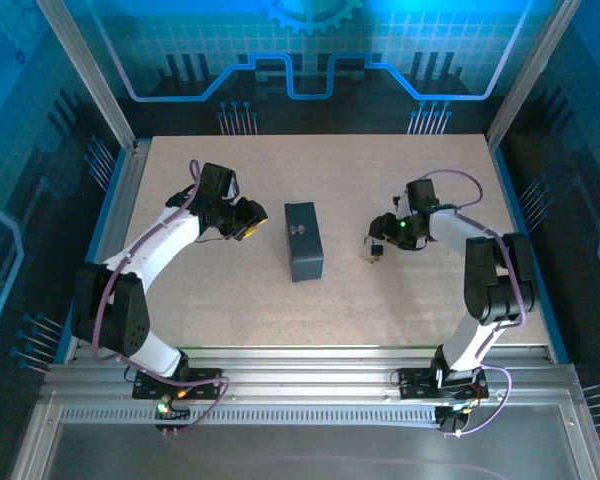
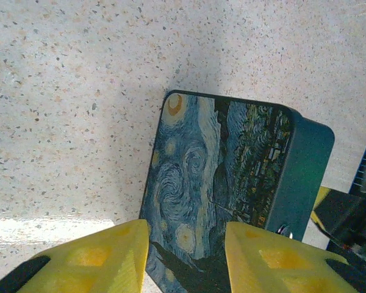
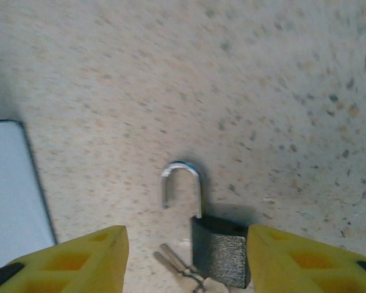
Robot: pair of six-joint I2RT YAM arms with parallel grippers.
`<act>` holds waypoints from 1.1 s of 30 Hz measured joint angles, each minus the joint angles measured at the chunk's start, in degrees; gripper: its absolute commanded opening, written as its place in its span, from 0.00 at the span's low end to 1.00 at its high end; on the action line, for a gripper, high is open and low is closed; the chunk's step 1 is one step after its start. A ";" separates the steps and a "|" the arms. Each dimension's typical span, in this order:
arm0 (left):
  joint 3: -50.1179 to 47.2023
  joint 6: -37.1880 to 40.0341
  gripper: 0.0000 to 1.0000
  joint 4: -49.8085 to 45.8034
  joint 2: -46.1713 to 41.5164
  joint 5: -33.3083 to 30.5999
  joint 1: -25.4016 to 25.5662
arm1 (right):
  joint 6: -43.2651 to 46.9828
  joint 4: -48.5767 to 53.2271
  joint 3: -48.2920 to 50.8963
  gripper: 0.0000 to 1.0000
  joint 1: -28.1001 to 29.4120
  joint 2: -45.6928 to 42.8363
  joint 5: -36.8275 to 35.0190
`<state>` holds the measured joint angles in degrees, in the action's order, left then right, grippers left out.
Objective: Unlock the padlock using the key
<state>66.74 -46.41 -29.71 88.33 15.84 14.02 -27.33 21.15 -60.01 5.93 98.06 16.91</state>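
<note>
The padlock [image 3: 222,250] lies on the speckled table, a small dark body with a silvery shackle [image 3: 182,177]. The shackle's short leg stands free of the body, swung to the left. Thin metal keys [image 3: 177,261] lie just left of the body, touching or nearly touching it. My right gripper [image 3: 186,259] is open, its yellow fingers [image 3: 85,262] either side of the lock and keys, holding nothing. From above, the padlock [image 1: 376,250] sits just beneath the right gripper [image 1: 383,233]. My left gripper [image 2: 186,256] is open to the left of the swirl-patterned tin.
The dark blue swirl-patterned tin [image 1: 303,240] lies mid-table between the arms, its painted side [image 2: 219,183] facing the left wrist camera. Its pale edge [image 3: 12,189] is left of the padlock. Metal frame rails border the table.
</note>
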 measured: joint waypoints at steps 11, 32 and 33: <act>0.00 -0.02 0.41 -0.04 0.00 -0.66 -0.04 | -1.14 4.57 -10.34 1.00 19.15 -8.70 -2.23; -0.59 -0.02 0.41 0.00 0.00 -0.66 -0.11 | -1.57 18.49 -25.07 1.00 36.00 3.65 -17.29; -0.66 -0.02 0.41 0.00 0.00 -0.66 -0.15 | -1.57 18.51 -25.33 0.99 36.26 3.96 -17.53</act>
<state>66.08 -46.44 -29.71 88.33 15.18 13.87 -28.91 39.66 -85.34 42.19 102.02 -0.62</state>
